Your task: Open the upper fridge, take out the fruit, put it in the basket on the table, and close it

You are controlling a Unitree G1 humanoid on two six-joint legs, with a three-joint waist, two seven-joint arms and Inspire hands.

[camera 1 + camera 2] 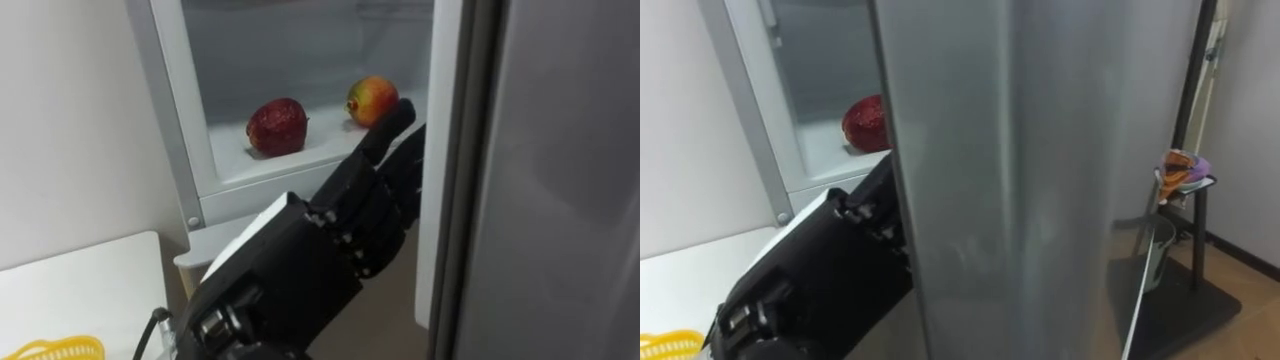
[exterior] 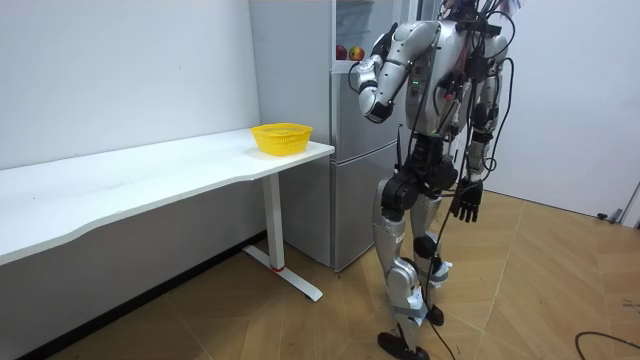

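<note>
The upper fridge compartment stands open. On its white shelf (image 1: pixel 300 160) lie a dark red apple (image 1: pixel 277 126) and, further back to the right, a yellow-red fruit (image 1: pixel 371 100). My black left hand (image 1: pixel 372 190) reaches up at the shelf's front edge with fingers straight and open, the thumb tip just below the yellow-red fruit and touching neither fruit. The right eye view shows the red apple (image 1: pixel 865 125) and the left hand (image 1: pixel 830 270) beside the door's edge. My right hand (image 2: pixel 466 203) hangs open at my side.
The grey fridge door (image 1: pixel 540 180) stands close on the right of my left arm. A white table (image 2: pixel 150 170) with a yellow basket (image 2: pixel 281 137) adjoins the fridge on my left. A small stand with an orange and purple thing (image 1: pixel 1180 170) is at the right.
</note>
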